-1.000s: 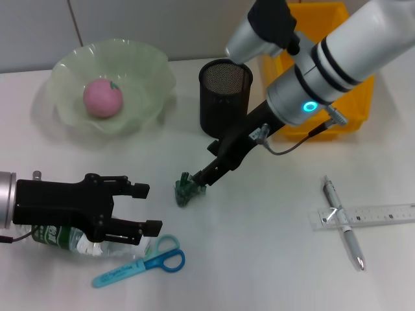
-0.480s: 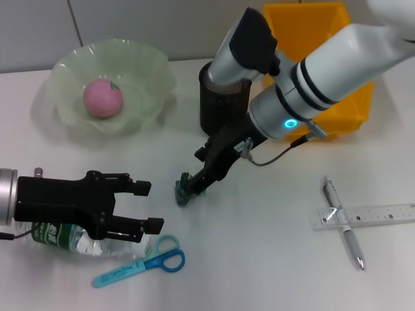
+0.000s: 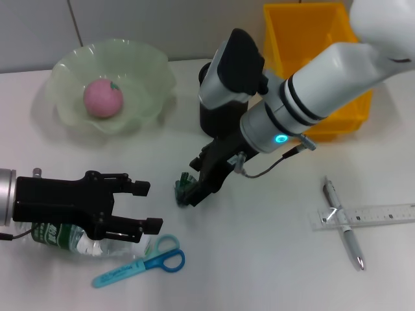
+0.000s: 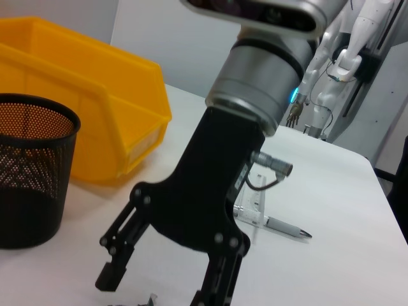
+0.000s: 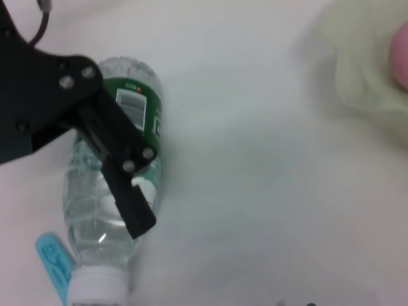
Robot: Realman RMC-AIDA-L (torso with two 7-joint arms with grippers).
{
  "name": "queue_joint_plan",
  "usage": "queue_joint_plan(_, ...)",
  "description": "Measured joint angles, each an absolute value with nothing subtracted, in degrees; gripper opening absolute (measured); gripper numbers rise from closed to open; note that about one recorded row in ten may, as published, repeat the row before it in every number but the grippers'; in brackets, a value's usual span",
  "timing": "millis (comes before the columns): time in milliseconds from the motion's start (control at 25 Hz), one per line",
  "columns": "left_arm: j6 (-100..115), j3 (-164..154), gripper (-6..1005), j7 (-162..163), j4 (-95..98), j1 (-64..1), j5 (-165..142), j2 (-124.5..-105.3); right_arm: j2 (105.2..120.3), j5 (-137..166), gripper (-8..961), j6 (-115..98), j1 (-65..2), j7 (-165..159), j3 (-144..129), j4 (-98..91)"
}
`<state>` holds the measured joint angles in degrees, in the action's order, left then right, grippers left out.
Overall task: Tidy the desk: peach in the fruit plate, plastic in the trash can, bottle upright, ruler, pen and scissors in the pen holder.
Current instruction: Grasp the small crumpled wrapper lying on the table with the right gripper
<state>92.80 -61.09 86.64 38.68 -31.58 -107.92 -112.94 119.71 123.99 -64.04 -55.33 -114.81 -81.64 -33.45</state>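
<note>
The yellow trash can stands just right of the pen holder, and the fruit plate with the peach is well to its left. In front of the holder the right gripper, its fingers spread, reaches the green plastic. I judge this piece light and easily crushed; a pinch across its middle should hold. The left gripper, also spread, hovers over the lying bottle, beside the scissors. The way to the can passes close by the holder, so it needs lifting.
</note>
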Motion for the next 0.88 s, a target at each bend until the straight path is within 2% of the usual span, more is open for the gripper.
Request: queue_joint_plan(880, 92.90, -61.08, 844, 86.57, 38.67, -31.42, -107.57, -112.96, 119.88, 117.63, 815, -58.98, -55.12, -110.43, -85.65, -29.88)
